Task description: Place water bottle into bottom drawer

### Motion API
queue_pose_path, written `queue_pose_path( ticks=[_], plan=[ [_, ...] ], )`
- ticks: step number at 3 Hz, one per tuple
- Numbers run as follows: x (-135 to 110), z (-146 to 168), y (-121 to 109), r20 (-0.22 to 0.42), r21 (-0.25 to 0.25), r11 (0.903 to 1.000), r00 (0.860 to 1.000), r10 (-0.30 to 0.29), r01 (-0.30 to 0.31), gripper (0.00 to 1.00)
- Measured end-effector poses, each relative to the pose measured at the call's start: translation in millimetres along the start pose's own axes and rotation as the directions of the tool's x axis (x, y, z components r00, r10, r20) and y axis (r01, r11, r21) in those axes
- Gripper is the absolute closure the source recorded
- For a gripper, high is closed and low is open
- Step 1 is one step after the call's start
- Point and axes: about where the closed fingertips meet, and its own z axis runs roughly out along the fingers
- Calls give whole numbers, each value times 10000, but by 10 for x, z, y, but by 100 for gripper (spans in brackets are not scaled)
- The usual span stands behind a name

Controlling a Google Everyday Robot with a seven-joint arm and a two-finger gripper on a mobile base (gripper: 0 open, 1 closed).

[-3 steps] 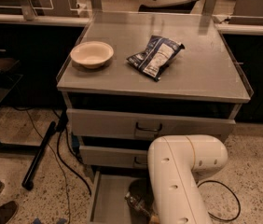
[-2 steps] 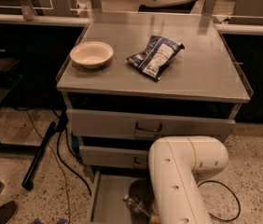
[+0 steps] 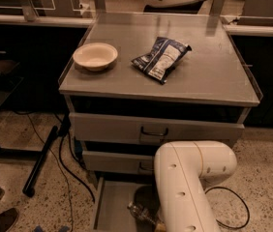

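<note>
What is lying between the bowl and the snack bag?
Nothing: the camera view shows only bare cabinet top between the bowl and snack bag. The gripper is far below, in the bottom drawer by the water bottle.

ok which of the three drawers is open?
The bottom drawer: pulled out, grey floor showing, water bottle inside. The gripper is down there, mostly hidden behind the white arm. The top drawer and middle drawer show only handled fronts.

The end effector [image 3: 159, 224] in the bottom drawer [image 3: 111, 208] has opened partway.
</note>
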Motion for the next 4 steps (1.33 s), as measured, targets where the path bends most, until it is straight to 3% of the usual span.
queue_pose_path(
  ticks=[1, 2, 4],
  plan=[
    [0, 0, 0, 0, 0, 10000, 10000, 0, 0, 29],
    [0, 0, 0, 0, 0, 10000, 10000, -1, 1, 6],
    [0, 1, -1, 0, 1, 10000, 10000, -4, 4, 0]
  ],
)
